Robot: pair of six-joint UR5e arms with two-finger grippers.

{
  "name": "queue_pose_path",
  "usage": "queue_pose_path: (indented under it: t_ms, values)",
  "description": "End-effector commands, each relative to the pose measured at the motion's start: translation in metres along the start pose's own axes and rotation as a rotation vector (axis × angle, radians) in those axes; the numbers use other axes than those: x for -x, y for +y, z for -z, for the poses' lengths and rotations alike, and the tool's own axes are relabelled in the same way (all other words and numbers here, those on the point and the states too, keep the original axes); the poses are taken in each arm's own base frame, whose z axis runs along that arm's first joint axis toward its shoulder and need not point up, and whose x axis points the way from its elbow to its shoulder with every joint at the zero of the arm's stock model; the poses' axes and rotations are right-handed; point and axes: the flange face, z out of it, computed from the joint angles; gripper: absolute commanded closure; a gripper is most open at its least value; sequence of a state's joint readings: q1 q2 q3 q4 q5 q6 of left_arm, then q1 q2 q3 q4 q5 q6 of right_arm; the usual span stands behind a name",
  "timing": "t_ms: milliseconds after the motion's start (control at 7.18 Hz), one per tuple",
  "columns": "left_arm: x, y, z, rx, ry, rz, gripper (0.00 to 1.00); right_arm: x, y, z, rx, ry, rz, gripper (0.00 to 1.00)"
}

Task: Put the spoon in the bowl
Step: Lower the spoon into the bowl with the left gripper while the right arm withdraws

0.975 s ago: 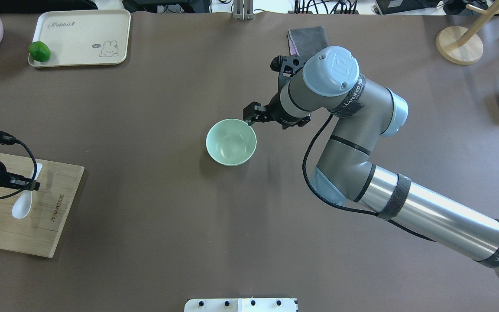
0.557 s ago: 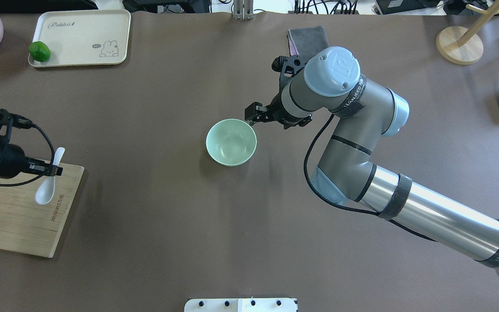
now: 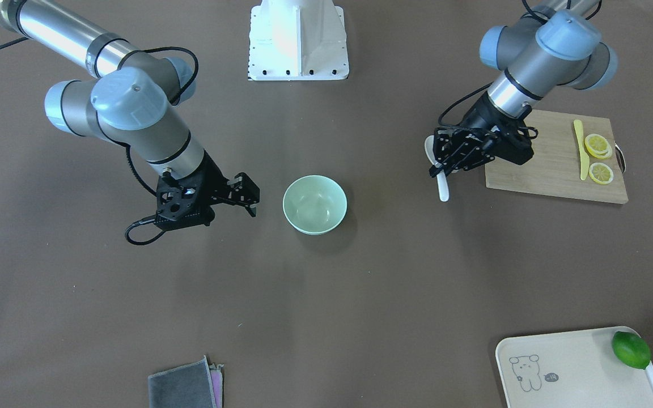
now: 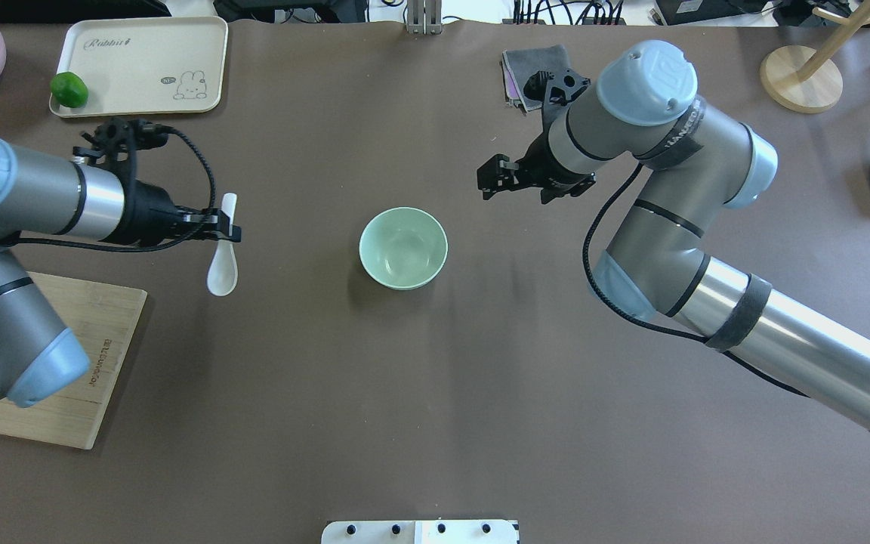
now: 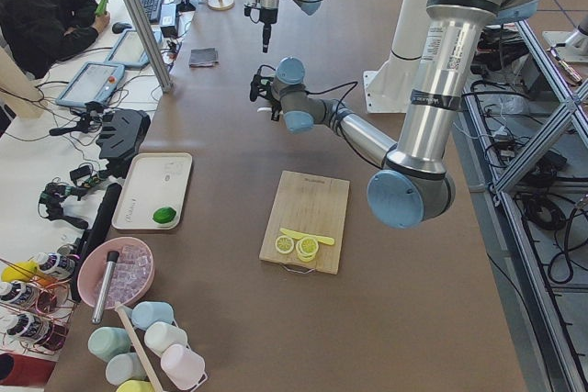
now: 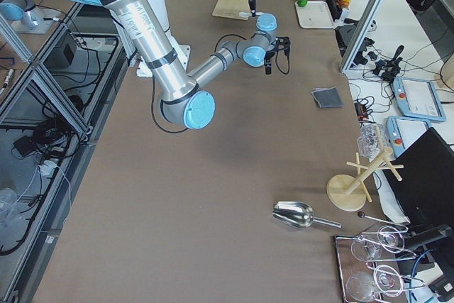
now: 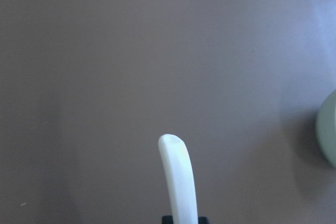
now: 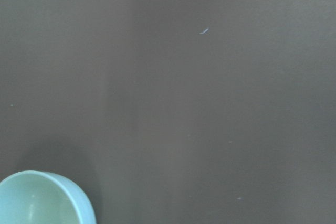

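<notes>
**Spoon held by left arm, short of the bowl**

**Left arm.** In the overhead view I see it come in from the left edge, its forearm lying nearly level across the table and its wrist pointed towards the centre. The elbow sits over the wooden cutting board (image 4: 80, 363).

**Left gripper** (image 4: 227, 230). It is clamped narrowly on the handle of the spoon (image 4: 222, 276). The spoon lies crosswise to the fingers, with the scoop towards the robot's side and the handle tip towards the far side. In the left wrist view the handle rises from between the jaws, and the table behind it is out of focus, so I read the spoon as carried off the surface.

**Spoon position.** It is past the board's edge and over bare table, between the board and the bowl (image 4: 403, 249). It is well apart from the bowl. The bowl stands upright at the table's centre with nothing in it.

**Right arm.** It reaches in from the right, bent at the elbow, with its wrist beyond the bowl on the far side.

**Right gripper** (image 3: 250, 197). In the front-facing view the fingers stand apart. It holds nothing and touches nothing, and it is near the bowl but clear of its rim.
</notes>
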State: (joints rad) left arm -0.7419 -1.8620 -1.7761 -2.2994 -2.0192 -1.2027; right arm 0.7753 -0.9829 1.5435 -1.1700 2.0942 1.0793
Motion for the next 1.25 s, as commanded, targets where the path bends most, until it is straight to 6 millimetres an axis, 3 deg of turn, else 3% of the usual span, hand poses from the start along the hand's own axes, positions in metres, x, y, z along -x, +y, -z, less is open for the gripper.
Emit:
queue_pose_path:
  t_ms: [0, 139, 418, 557, 836, 975, 1115]
  values:
    - [-0.091, 0.004, -0.065, -0.073, 0.014, 0.016, 1.00, -0.079, -0.012, 0.032, 0.033, 0.006, 0.059, 0.00]
    - [-0.131, -0.001, -0.081, -0.084, -0.029, 0.041, 1.00, -0.115, -0.016, 0.041, 0.046, 0.013, 0.082, 0.00]
    - [-0.155, -0.017, -0.111, -0.099, -0.061, 0.069, 1.00, -0.163, -0.013, 0.057, 0.053, 0.026, 0.118, 0.00]
    - [-0.155, -0.026, -0.122, -0.145, -0.082, 0.071, 1.00, -0.166, -0.015, 0.060, 0.050, 0.026, 0.114, 0.00]
    - [-0.163, -0.011, -0.137, -0.141, -0.091, 0.063, 1.00, -0.165, -0.018, 0.074, 0.059, -0.012, 0.111, 0.00]
    - [-0.163, -0.004, -0.142, -0.127, -0.096, 0.061, 0.63, -0.166, -0.020, 0.078, 0.048, -0.010, 0.111, 0.00]
    - [-0.162, 0.003, -0.147, -0.117, -0.098, 0.046, 0.03, -0.168, -0.022, 0.077, 0.047, -0.005, 0.109, 0.00]
